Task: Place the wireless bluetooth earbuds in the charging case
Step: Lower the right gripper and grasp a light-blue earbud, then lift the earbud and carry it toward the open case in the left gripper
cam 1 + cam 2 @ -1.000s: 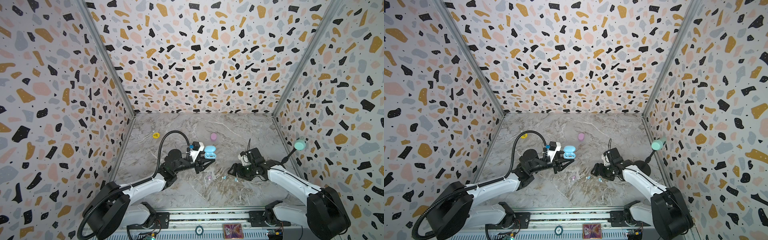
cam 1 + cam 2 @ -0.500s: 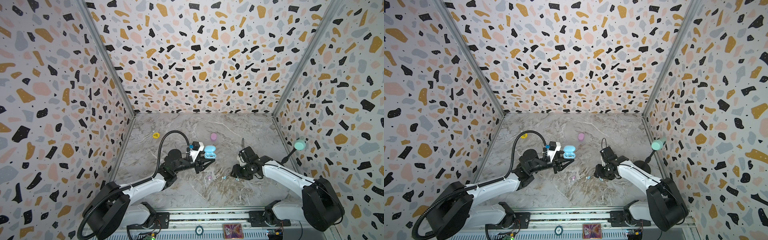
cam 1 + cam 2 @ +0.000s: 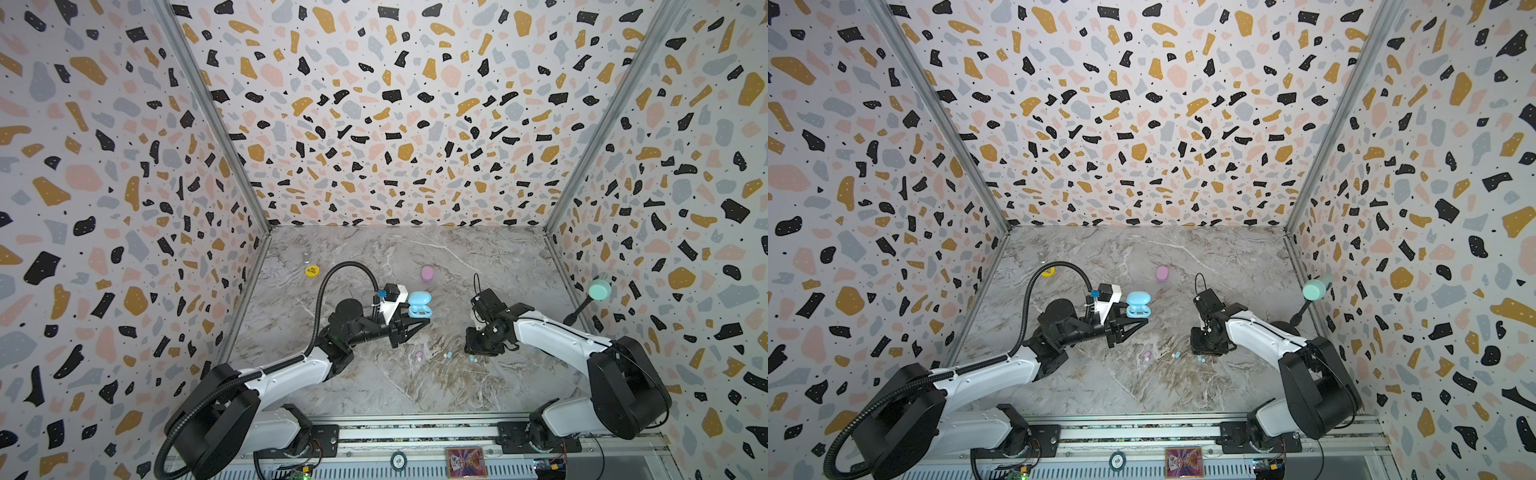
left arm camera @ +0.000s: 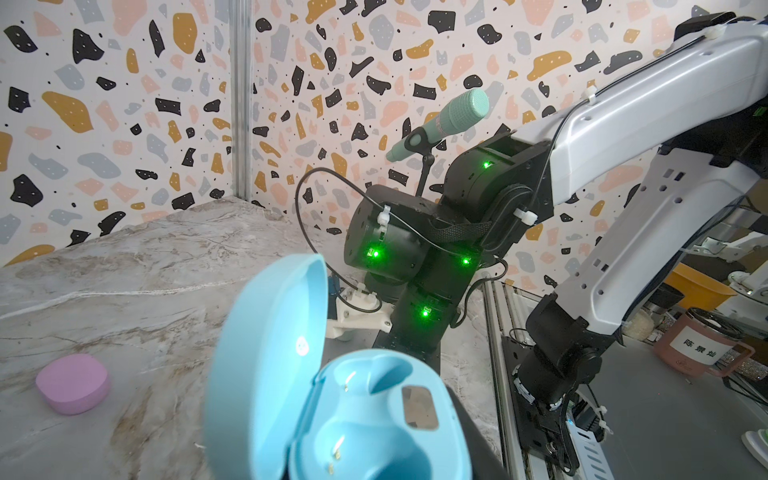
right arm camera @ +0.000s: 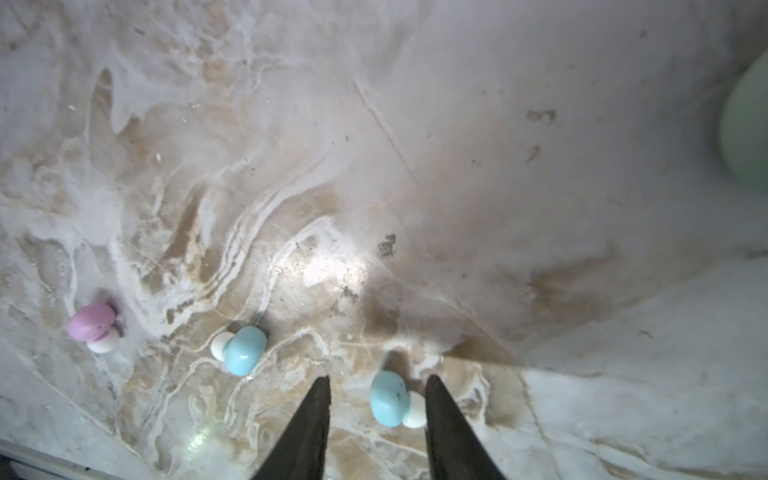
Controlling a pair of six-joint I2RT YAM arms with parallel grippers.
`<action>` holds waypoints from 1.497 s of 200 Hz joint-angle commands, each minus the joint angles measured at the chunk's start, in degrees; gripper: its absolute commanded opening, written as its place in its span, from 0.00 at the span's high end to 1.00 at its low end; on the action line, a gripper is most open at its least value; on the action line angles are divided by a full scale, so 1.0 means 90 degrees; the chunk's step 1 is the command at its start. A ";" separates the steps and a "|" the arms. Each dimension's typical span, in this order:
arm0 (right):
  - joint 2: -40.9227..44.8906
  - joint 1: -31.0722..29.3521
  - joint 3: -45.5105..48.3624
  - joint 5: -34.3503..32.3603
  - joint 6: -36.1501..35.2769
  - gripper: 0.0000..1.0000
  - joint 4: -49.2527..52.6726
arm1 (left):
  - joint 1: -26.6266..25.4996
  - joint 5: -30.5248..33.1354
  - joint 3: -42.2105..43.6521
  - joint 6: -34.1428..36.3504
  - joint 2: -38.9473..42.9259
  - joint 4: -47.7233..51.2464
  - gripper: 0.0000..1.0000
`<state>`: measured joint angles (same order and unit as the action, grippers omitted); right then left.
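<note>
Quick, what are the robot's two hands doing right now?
Left gripper: closed, holding the open blue case.
Right gripper: open, jaws either side of a blue earbud.

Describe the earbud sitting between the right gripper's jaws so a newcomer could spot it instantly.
On the marble tabletop, look near the middle, under the right gripper. Three tiny buds lie roughly in a row there; yours is the blue earbud between the open jaws. Unlike the other blue earbud and the pink earbud, it alone is straddled by the fingers.
</note>
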<state>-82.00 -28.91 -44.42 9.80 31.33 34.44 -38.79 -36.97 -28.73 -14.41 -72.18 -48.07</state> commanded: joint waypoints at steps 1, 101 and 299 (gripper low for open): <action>-0.0034 -0.0077 -0.0176 -0.0073 -0.0111 0.63 0.0279 | 0.0032 -0.0014 0.0067 -0.0016 0.0130 -0.0370 0.73; -0.0389 -0.0347 -0.0289 -0.0424 -0.0169 0.70 0.0490 | 0.0037 0.0014 0.0068 -0.0010 0.0122 -0.0355 0.74; -0.0089 -0.0510 -0.0678 -0.0620 -0.0169 0.84 0.0770 | 0.0042 0.0008 0.0009 -0.0055 0.0102 -0.0376 0.74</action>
<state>-86.43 -33.34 -47.24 4.14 29.93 38.44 -38.68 -36.93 -28.73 -14.41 -72.01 -48.05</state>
